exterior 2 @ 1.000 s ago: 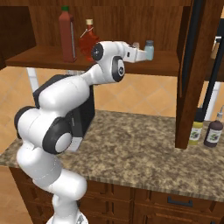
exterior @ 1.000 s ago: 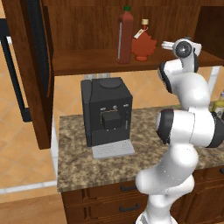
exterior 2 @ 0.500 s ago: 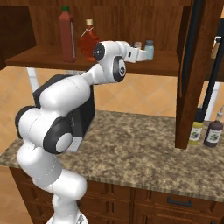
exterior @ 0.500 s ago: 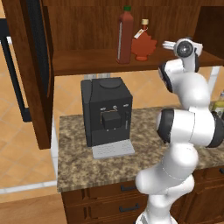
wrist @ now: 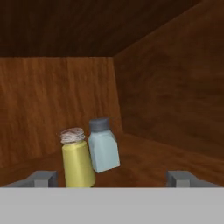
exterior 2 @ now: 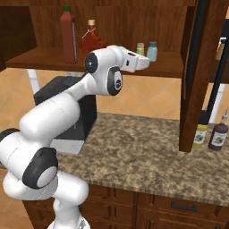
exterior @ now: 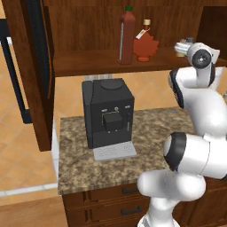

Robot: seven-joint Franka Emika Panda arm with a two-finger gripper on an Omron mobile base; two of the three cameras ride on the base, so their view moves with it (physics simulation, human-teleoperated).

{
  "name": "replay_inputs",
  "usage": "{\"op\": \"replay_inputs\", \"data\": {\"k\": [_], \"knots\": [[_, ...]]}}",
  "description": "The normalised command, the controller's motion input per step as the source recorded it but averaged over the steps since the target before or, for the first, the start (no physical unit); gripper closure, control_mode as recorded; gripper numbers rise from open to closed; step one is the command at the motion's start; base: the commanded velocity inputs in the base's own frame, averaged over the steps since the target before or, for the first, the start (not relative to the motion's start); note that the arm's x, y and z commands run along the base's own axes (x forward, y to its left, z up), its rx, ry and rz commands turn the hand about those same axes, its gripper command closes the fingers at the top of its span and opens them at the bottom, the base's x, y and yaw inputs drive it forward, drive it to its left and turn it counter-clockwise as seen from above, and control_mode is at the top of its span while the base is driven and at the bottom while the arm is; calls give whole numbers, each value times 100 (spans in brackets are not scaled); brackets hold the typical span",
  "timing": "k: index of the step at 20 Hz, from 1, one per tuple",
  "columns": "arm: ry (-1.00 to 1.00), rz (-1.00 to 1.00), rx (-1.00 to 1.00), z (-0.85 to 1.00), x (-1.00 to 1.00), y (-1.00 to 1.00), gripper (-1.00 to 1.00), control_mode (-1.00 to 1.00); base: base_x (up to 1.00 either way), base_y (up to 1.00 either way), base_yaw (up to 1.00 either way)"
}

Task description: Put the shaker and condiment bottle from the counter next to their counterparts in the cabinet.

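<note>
Shaker (wrist: 78, 157) touching blue shaker (wrist: 103, 145) in hand view; hand (wrist: 111, 178) released

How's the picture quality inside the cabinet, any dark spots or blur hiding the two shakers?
Hand view: cabinet interior dim, ceiling nearly black, image soft, but the yellow shaker and blue shaker stand out clearly. Right base view: evenly lit, both shakers small but distinct on the shelf beyond the gripper. Left base view: the arm covers that end of the shelf.

Orange-tan tiled wall (exterior: 17, 146) — dark wood drawers (exterior 2: 179, 208) with black handles, black coffee machine (exterior: 108, 116)
</note>
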Motion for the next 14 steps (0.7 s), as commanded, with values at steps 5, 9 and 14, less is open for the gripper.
{"op": "replay_inputs", "data": {"k": [5, 9, 14], "knots": [[-8, 0, 0, 23, -100, 26, -100, -100, 0, 0, 0], [-7, 0, 0, 18, -100, 31, -100, -100, 0, 0, 0], [-6, 0, 0, 3, -100, 34, -100, -100, 0, 0, 0]]}}
